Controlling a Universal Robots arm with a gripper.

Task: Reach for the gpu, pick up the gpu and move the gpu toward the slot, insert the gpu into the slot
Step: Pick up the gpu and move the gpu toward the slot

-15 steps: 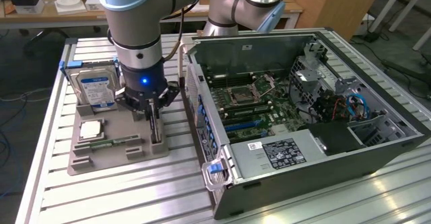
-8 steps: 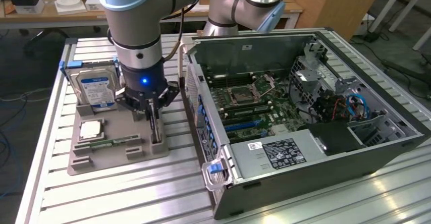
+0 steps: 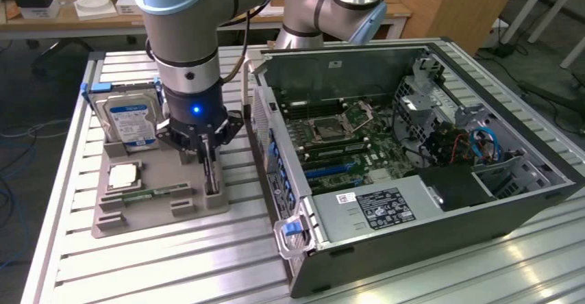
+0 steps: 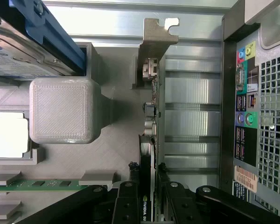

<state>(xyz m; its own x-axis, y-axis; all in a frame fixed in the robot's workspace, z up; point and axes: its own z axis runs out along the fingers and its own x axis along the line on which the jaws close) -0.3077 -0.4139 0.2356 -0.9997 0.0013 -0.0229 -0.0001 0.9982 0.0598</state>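
A gray tray [image 3: 146, 215] sits on the metal table [image 3: 164, 263]. In the tray are a silver hard drive [image 3: 128, 119] with a blue label, a small square chip [image 3: 123, 175] and a thin green stick [image 3: 151, 196]. The gpu [image 3: 213, 177] is in the tray too. It stands on its edge in a slot on the side near the big computer box [image 3: 512, 201].

The gripper [image 3: 203, 155] is right over the gpu. Its jaws are closed on the card, one on each side.

The box is open, with a green board [image 3: 347, 140] inside. It has a white sticker [image 3: 346, 198] and a black label [image 3: 379, 208]. The words are too small to read.
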